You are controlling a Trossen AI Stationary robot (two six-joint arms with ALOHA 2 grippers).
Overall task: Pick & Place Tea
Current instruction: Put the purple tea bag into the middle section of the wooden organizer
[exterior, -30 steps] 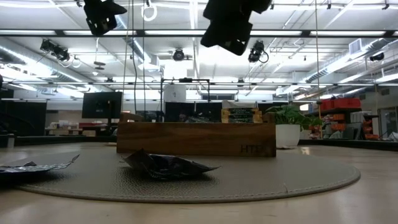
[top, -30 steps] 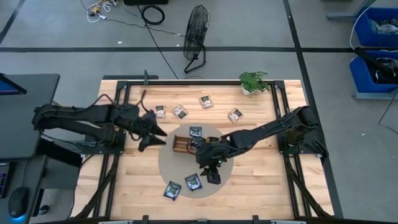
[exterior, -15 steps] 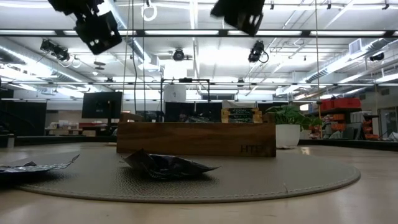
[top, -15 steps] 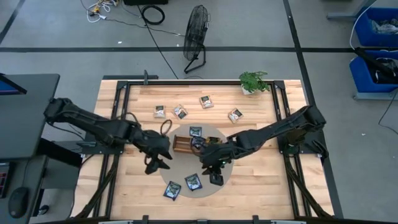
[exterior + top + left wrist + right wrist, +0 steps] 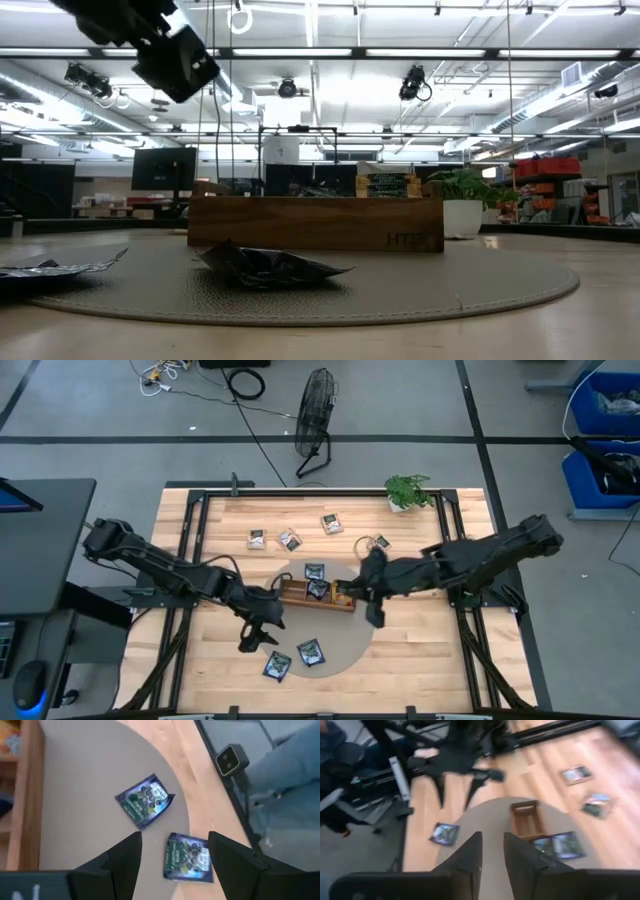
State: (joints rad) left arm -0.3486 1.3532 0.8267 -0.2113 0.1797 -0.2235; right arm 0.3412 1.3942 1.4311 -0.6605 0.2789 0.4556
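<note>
The tea packets are thin, flat foil squares: I judge them almost weightless, limp rather than stiff, slick on the face and easy to crumple or to push away instead of lifting. Two dark blue ones lie at the near edge of the round grey mat (image 5: 345, 650). One packet (image 5: 145, 800) sits fully on the mat, and the other packet (image 5: 189, 863) lies just beside it, overhanging the mat's rim onto the wood. Seen level across the mat, the first packet (image 5: 270, 264) is puffed up in the middle with its corners lifted, so I would take hold at a raised edge or corner, one finger sliding under, rather than pressing down on the slippery face.

My left end effector (image 5: 262, 641) hangs above these two, fingers (image 5: 122, 857) spread wide and empty, with the overhanging packet showing between them.

More tea lies farther out: some already in the wooden tray (image 5: 292, 598) at the middle of the mat, and four packets (image 5: 331, 523) scattered on the table (image 5: 200, 670) towards the potted plant (image 5: 407, 490).

My right end effector (image 5: 372, 602) is off the tray's right end, its fingers (image 5: 470, 857) close together with a narrow gap between them and nothing in it.
</note>
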